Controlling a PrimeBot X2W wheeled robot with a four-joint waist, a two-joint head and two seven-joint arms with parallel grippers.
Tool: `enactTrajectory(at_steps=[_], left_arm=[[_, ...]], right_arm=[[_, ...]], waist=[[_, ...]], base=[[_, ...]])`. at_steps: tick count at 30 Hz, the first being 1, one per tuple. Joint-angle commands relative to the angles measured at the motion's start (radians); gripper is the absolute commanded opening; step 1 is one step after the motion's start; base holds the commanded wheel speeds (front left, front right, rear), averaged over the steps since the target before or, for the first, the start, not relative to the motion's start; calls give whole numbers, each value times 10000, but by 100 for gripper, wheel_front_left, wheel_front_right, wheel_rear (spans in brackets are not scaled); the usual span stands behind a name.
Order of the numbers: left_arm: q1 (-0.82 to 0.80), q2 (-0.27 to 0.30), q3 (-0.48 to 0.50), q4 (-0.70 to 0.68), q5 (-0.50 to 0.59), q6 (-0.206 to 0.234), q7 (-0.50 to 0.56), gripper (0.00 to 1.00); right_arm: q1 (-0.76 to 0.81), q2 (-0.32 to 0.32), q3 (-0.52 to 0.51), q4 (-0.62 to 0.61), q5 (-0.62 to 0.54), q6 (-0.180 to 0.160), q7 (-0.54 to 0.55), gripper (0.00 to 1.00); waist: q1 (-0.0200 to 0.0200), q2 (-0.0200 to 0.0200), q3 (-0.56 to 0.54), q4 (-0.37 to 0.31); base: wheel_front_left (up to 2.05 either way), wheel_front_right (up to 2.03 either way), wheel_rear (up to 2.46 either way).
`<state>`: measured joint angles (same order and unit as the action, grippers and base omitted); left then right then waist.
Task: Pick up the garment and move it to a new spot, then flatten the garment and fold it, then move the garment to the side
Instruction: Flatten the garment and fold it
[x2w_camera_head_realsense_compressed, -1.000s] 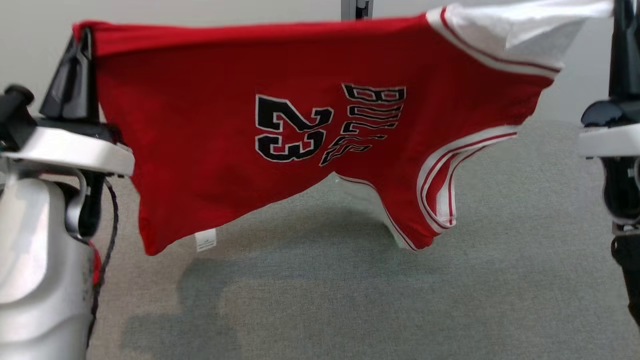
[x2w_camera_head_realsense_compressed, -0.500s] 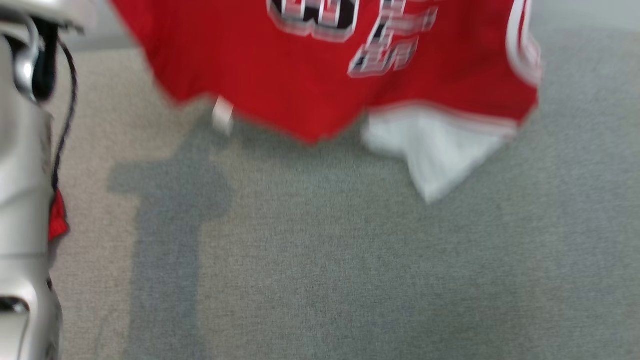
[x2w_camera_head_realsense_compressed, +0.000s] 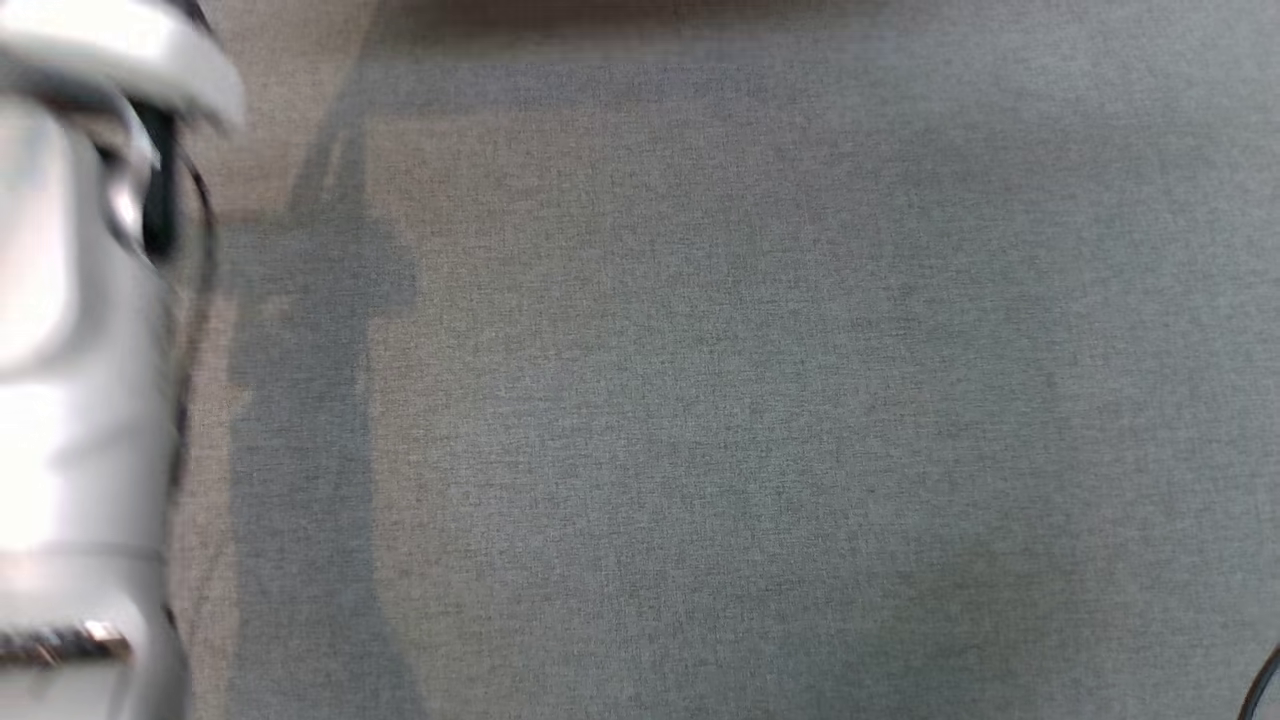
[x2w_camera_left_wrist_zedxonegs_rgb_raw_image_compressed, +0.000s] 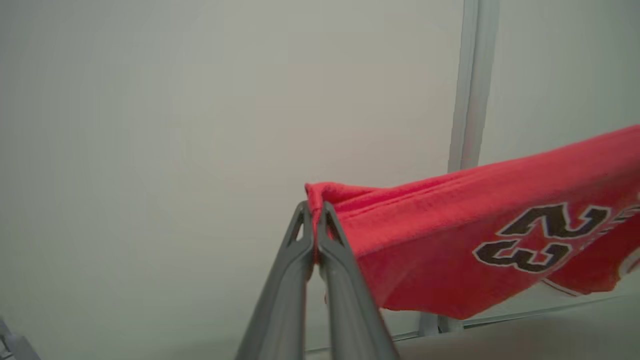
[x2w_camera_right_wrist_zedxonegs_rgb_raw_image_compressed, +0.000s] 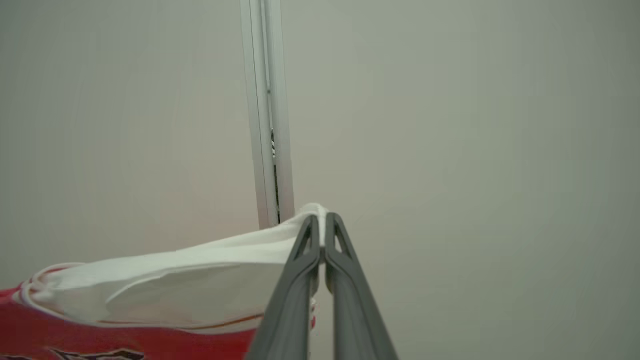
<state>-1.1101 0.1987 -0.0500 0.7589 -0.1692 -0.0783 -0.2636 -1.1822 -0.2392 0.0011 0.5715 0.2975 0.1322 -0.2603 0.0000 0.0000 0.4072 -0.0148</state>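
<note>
Garment (x2w_camera_left_wrist_zedxonegs_rgb_raw_image_compressed: 450, 225) (red) in left fingers (x2w_camera_left_wrist_zedxonegs_rgb_raw_image_compressed: 296, 265)

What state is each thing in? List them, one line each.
jersey: hanging in the air, spread between the two grippers, its 23 showing
left gripper: shut on the jersey's red corner
right gripper: shut on the jersey's white edge

Glossy silver-white forearm (x2w_camera_head_realsense_compressed: 70, 400) with a thin black cable (x2w_camera_head_realsense_compressed: 207, 250) (blurred); slim grey fingers (x2w_camera_left_wrist_zedxonegs_rgb_raw_image_compressed: 287, 290) with triangular cut-outs.
</note>
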Motion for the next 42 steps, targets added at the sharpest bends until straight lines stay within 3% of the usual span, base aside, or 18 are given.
enactTrajectory(at_steps=[1,9,17,22,28,37,42], left_arm=[[1085,-152,219,17,-133,9,-10,0],[5064,-1116,850,113,-439,-149,-14,0],[7386,-1385,1347,92,-571,-49,-13,0],[8689,-1431,1708,-104,-1003,53,-14,0],[10069,-1428,1414,-407,-1401,61,-15,0],[11361,-1426,1677,-561,-1618,247,-16,0],[11703,-1433,1595,-986,-1241,68,-16,0]], right_arm=[[1380,-1,156,-364,265,-27,-68,0],[6489,551,664,-1212,1563,-16,-69,0],[9300,719,1300,-1360,2213,-18,-70,0],[10532,811,1323,-1251,2323,-18,-70,0],[11745,1099,1259,-1009,2349,-18,-70,0],[13026,1253,1382,-1052,2498,-18,-71,0],[13568,1179,1305,-1514,2603,-18,-71,0]], waist=[[0,0,-100,-19],[0,0,-876,-308],[0,0,-1931,-597],[0,0,-2841,-723],[0,0,-3827,-777],[0,0,-4552,-628],[0,0,-4669,-484]], base=[[0,0,0],[0,0,0],[0,0,0],[0,0,0],[0,0,0],[0,0,0],[0,0,0]])
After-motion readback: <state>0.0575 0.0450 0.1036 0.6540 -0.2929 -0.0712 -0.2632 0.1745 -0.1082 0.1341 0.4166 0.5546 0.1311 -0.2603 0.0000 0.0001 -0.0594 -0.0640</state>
